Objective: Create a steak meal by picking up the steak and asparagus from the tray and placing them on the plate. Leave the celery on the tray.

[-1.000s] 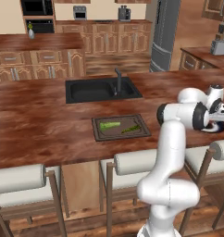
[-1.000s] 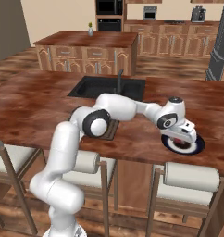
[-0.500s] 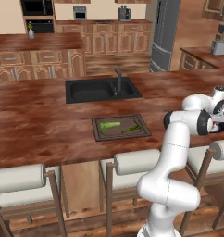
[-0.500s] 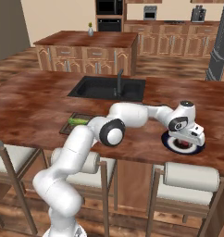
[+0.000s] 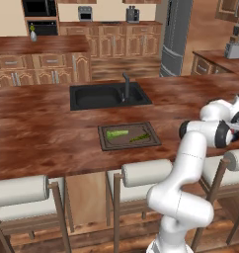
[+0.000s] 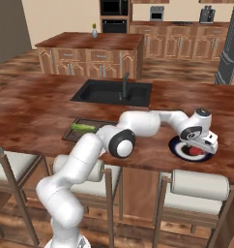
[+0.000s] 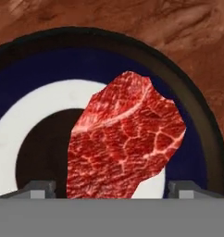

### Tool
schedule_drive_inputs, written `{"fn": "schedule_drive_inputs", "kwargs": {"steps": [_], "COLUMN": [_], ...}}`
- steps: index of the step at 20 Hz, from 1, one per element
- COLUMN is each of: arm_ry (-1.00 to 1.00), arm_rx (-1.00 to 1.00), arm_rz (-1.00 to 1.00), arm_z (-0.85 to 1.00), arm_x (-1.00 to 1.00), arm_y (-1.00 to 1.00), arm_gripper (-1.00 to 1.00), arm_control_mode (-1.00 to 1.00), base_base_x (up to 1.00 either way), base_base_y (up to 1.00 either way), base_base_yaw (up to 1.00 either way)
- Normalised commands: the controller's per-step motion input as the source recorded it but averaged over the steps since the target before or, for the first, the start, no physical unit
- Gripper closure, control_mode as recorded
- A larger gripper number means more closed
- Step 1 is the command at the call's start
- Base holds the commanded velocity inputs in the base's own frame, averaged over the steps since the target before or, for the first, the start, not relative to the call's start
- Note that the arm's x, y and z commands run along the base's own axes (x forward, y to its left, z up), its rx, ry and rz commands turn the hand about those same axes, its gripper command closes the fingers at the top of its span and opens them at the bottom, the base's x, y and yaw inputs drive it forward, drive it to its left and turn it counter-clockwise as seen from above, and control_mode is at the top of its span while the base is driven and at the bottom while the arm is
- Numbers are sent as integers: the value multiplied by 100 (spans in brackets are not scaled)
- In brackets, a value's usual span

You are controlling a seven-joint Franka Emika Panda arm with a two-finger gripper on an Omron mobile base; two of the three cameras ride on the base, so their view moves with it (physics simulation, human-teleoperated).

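Observation:
The red steak (image 7: 125,143) lies over the plate (image 7: 35,115), covering part of its dark centre and white ring. My gripper (image 7: 112,187) hangs just above it, open, with a small gap between each fingertip and the meat. From the right base view the gripper (image 6: 204,144) sits low over the plate (image 6: 176,145), with the steak (image 6: 196,149) showing red beneath it. On the dark brown tray (image 5: 104,144) rest the pale thick celery (image 5: 117,133) and the thin dark asparagus (image 5: 139,137). The tray (image 6: 70,134) and celery (image 6: 82,127) also appear left of the arm.
A black sink (image 5: 109,95) with a faucet (image 5: 126,85) lies behind the tray. Bar stools (image 5: 143,170) line the counter's near edge. A kitchen island (image 6: 87,46) stands farther back. Bare wooden counter runs between the tray and the plate.
The arm has stretched farther right and lowered its hand onto the plate, bringing the steak down over it. Tray, celery and asparagus stayed put.

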Motion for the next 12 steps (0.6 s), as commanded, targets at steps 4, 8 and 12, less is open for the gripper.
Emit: {"fn": "schedule_drive_inputs", "kwargs": {"steps": [4,8,12], "arm_ry": [-17,-4,0], "arm_rx": [-12,-26,-30], "arm_rz": [10,9,5], "arm_z": [36,23,23], "arm_x": [-42,-73,-61], "arm_y": [58,100,100], "arm_gripper": [-100,-100,-100], "arm_control_mode": [-100,-100,-100], "base_base_x": [0,0,0], "base_base_y": [0,0,0], "base_base_yaw": [0,0,0]}}
